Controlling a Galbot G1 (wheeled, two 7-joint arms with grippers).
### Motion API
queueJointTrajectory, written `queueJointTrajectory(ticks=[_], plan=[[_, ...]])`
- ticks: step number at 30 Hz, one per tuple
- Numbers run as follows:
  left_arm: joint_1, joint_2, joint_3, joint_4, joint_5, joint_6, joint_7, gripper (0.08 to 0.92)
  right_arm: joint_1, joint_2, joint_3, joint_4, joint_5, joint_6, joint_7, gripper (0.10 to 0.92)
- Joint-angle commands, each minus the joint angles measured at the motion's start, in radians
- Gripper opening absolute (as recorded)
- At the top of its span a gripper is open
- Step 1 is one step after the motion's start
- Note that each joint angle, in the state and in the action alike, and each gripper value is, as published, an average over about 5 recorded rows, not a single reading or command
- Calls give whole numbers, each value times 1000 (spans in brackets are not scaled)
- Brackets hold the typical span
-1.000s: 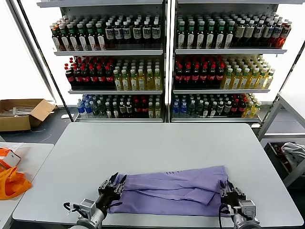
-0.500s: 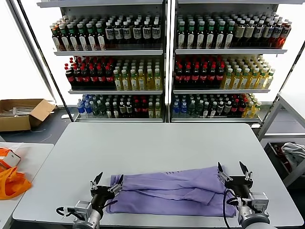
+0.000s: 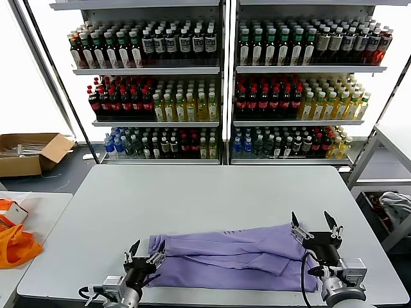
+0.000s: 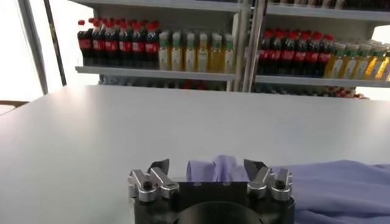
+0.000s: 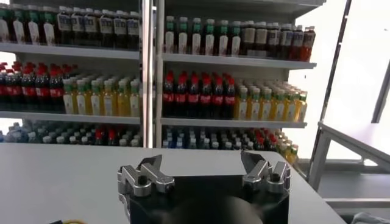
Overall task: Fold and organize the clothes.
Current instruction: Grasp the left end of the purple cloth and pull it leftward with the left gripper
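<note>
Near the table's [image 3: 212, 186] front edge, the folded lavender T-shirt [image 3: 231, 256] is flanked by the left gripper [image 3: 144, 255] and right gripper [image 3: 314, 224], both spread and empty; loose folds could be snagged and undone.

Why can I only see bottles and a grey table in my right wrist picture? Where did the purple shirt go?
Observer: The purple shirt lies folded into a long band on the table, near its front edge.
Operator: Is my right gripper holding it?
Observer: No. The right gripper is open, raised beside the shirt's right end.
Operator: And the other one?
Observer: The left gripper is open too, at the shirt's left end, with nothing between its fingers.
Operator: Anything else around?
Observer: An orange bag sits on a side table to the left.
</note>
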Motion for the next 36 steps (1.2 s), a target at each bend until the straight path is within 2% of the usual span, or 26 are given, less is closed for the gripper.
queueJointTrajectory(ticks=[1, 5, 15, 18, 28, 33, 36], plan=[[8, -23, 5, 42, 3, -5, 14, 692, 4, -2, 3, 12, 7, 3, 2, 823], [6, -31, 10, 64, 8, -3, 18, 644, 3, -3, 6, 15, 9, 4, 2, 823], [8, -25, 7, 103, 7, -10, 42, 645, 1, 1, 10, 18, 12, 5, 0, 823], [15, -23, 11, 92, 6, -19, 52, 585, 1, 3, 9, 17, 11, 5, 0, 823], [22, 4, -5, 50, 23, -21, 79, 284, -2, 10, 7, 15, 7, 9, 2, 823], [21, 25, -63, 22, 23, -17, 72, 139, 0, 6, 9, 14, 7, 11, 1, 823], [15, 60, -145, -2, 6, -17, 76, 96, 5, 5, 8, 13, 8, 9, 1, 823]])
